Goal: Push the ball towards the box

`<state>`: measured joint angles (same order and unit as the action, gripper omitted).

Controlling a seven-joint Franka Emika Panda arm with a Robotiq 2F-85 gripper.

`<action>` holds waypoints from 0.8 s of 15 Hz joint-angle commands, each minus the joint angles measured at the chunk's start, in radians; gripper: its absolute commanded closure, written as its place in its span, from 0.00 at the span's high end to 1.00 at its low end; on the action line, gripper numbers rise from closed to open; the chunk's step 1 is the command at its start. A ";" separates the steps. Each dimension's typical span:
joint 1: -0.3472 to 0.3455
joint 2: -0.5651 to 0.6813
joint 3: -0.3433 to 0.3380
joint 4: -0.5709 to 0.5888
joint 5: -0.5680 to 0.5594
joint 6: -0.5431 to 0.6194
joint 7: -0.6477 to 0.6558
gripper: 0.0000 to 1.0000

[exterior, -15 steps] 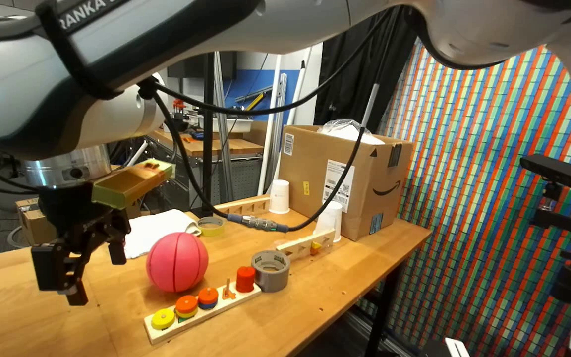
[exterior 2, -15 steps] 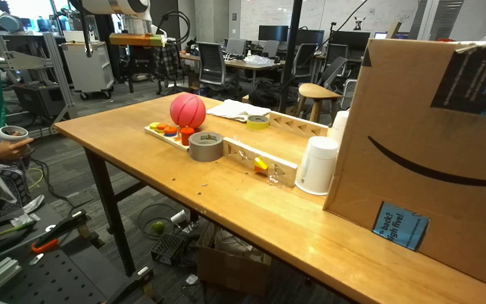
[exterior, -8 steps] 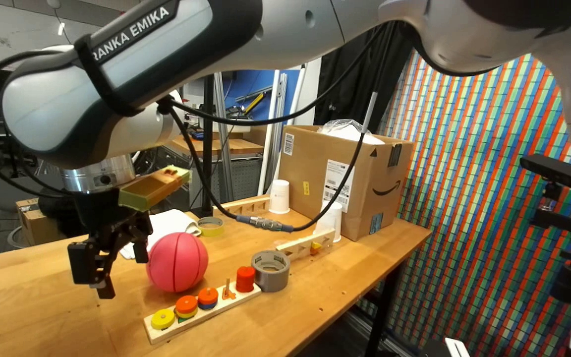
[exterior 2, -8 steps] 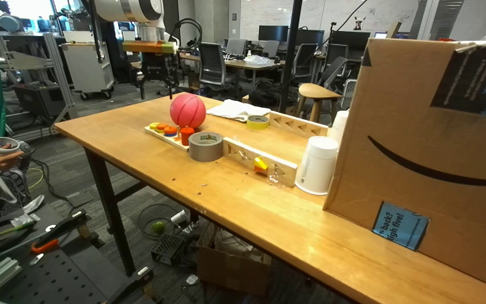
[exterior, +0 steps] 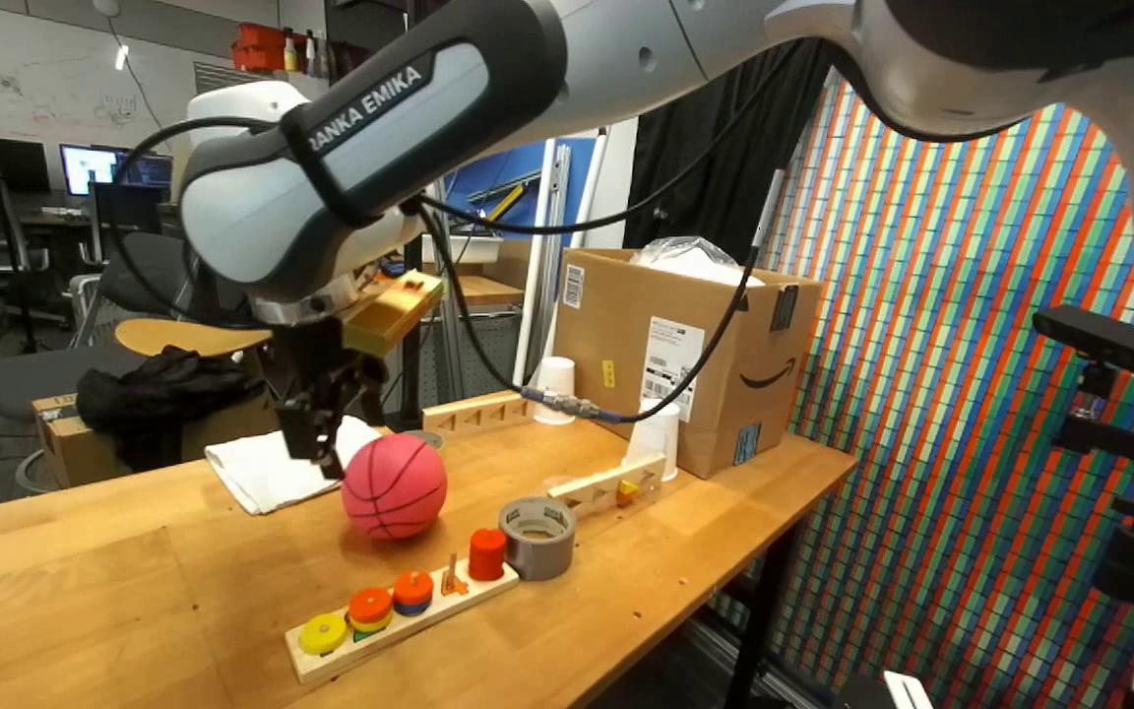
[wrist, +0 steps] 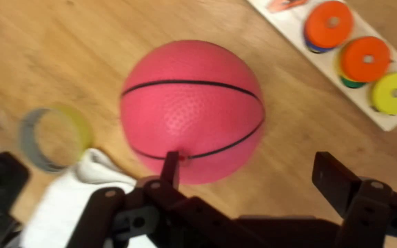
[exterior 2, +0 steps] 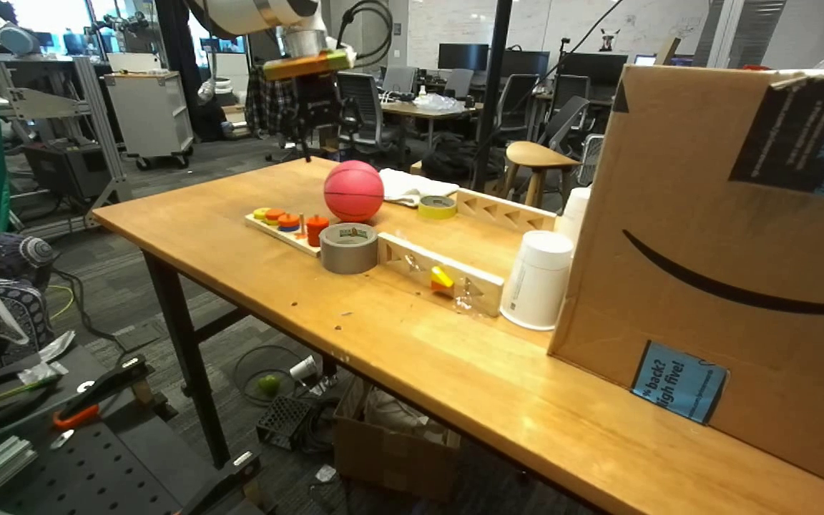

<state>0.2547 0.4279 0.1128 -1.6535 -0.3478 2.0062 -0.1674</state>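
Wrist view: the gripper (wrist: 247,167) gapes wide, gripping nothing, and hides part of the ball (wrist: 191,110); whether they touch is unclear. In an exterior view, the peg board (exterior: 408,624) lies toward the near edge of the table (exterior: 134,611), the ball just behind, the box (exterior: 724,384) well apart, by the right corner

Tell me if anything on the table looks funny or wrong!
Yes: the two white cups by the cardboard box stand upside down on the table, narrow ends up. Cups usually stand open side up.
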 commanded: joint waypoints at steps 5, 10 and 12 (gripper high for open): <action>-0.087 -0.168 -0.079 -0.040 -0.170 0.020 0.032 1.00; -0.058 -0.208 -0.005 -0.193 -0.114 0.038 0.058 1.00; -0.043 -0.216 0.029 -0.247 -0.091 0.051 0.074 1.00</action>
<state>0.1938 0.2670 0.1079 -1.7967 -0.4751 2.0171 -0.1163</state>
